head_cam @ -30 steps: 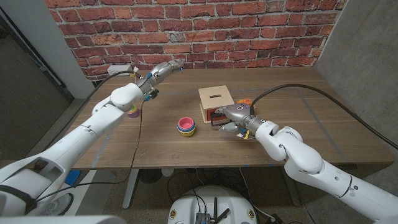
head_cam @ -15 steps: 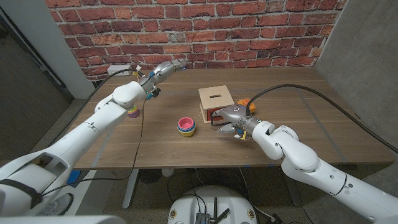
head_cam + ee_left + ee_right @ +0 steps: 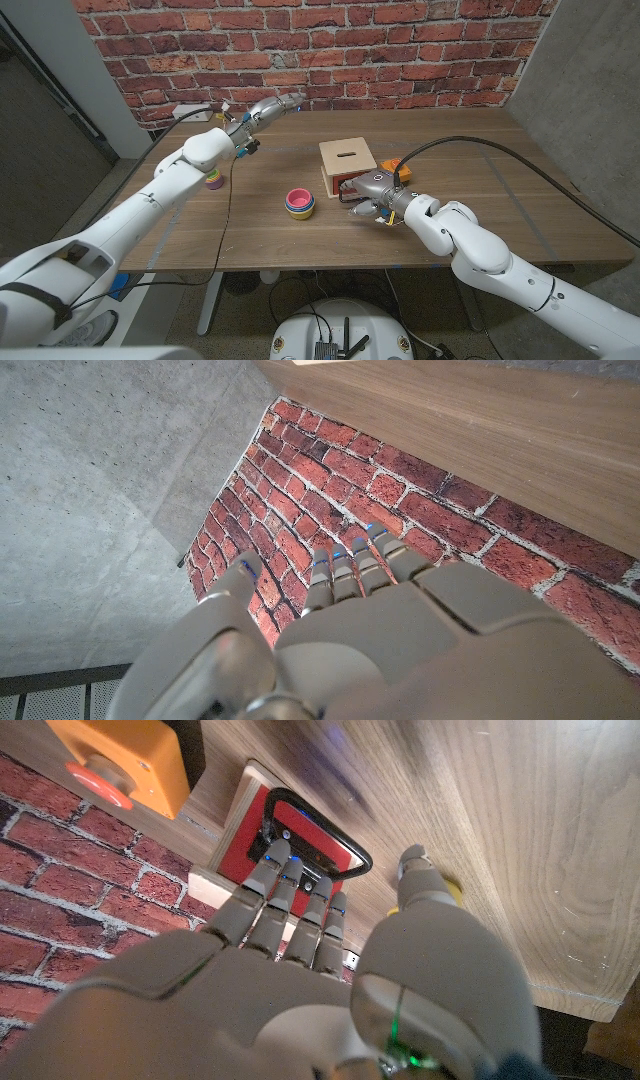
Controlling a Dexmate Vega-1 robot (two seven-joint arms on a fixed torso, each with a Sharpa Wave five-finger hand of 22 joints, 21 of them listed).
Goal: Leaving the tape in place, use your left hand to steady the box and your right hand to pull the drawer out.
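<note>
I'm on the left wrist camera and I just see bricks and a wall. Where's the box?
Observer: The wooden box stands mid-table. Your left hand is raised near the brick wall, apart from it.
Operator: Is my other hand at the drawer?
Observer: Yes. The right hand is at the box's front, its fingers reaching the black handle of the red drawer.
Operator: Anything in my way?
Observer: Stacked colourful cups stand beside the box on your left hand's side.
</note>
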